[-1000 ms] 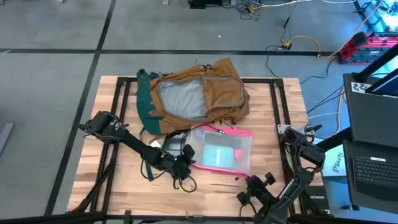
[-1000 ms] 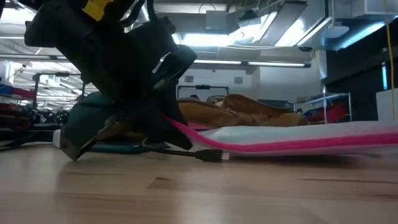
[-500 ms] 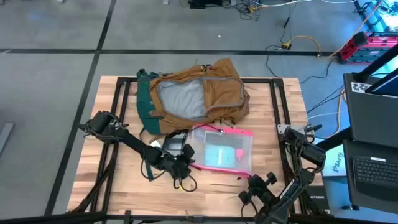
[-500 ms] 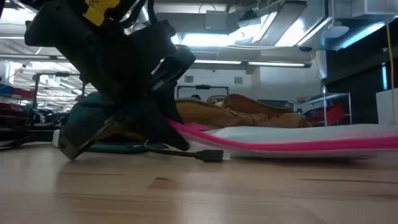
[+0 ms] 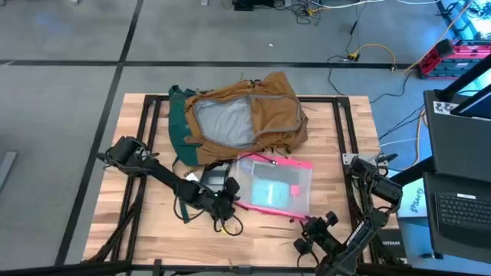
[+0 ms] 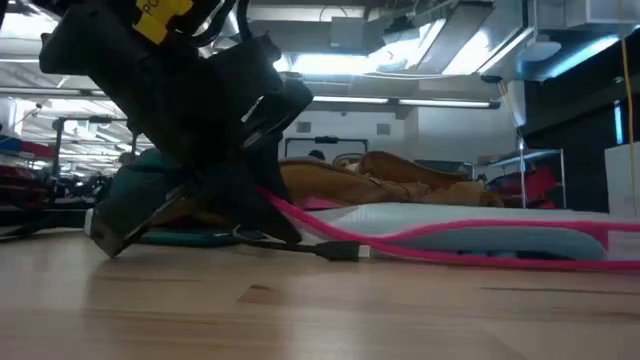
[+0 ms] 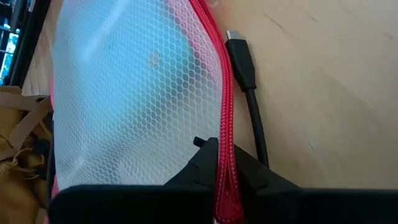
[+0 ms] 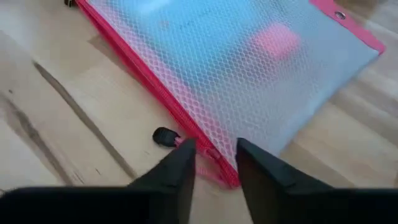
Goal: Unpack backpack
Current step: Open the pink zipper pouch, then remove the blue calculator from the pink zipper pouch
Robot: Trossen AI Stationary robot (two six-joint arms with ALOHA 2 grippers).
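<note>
High view: the tan-brown fabric backpack [image 5: 238, 119] lies open at the wooden worktop's [image 5: 153, 230] far side; the clear pink-edged mesh pouch [image 5: 272, 186] lies about where it was a moment ago.

Left wrist view: the left hand [image 7: 224, 177] is clamped on the pouch's zip edge.

Right wrist view: the right hand [image 8: 214, 163], narrowly parted, straddles the pouch corner, likely helping next.

Pale wooden worktop [image 5: 341, 153] with black frame rails, open tan and green backpack [image 5: 238, 116] lying at its far side, clear pink-edged pouch [image 5: 272, 185] flat in front, black cable [image 7: 252, 106] beside the pouch
</note>
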